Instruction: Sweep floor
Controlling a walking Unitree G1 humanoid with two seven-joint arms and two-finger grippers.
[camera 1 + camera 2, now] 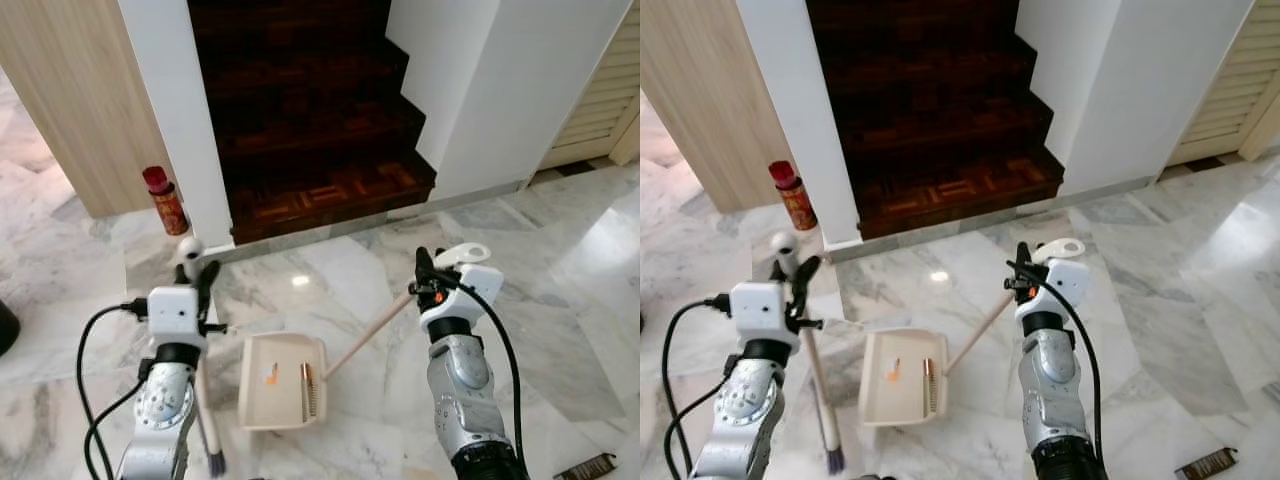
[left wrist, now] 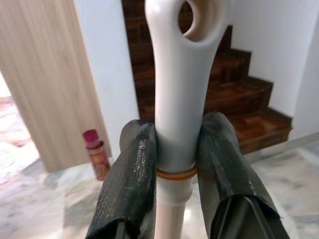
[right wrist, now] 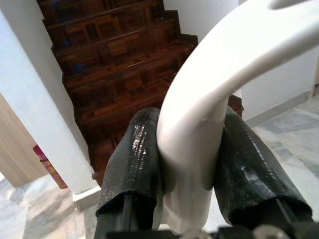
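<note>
At lower centre, our left gripper (image 2: 177,164) jaws clamp the broom (image 1: 205,415); our right gripper (image 3: 192,169) jaws clamp the dustpan (image 1: 283,380) handle.

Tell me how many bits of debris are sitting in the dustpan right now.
2: a small orange scrap near the middle of the dustpan, and a long brown piece toward the handle side. Smaller dust may not show.

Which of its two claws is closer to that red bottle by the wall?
Left. The left gripper, shut on the broom handle, is just in front of the red bottle. The right gripper, holding the dustpan handle, is far across on the other side.
</note>
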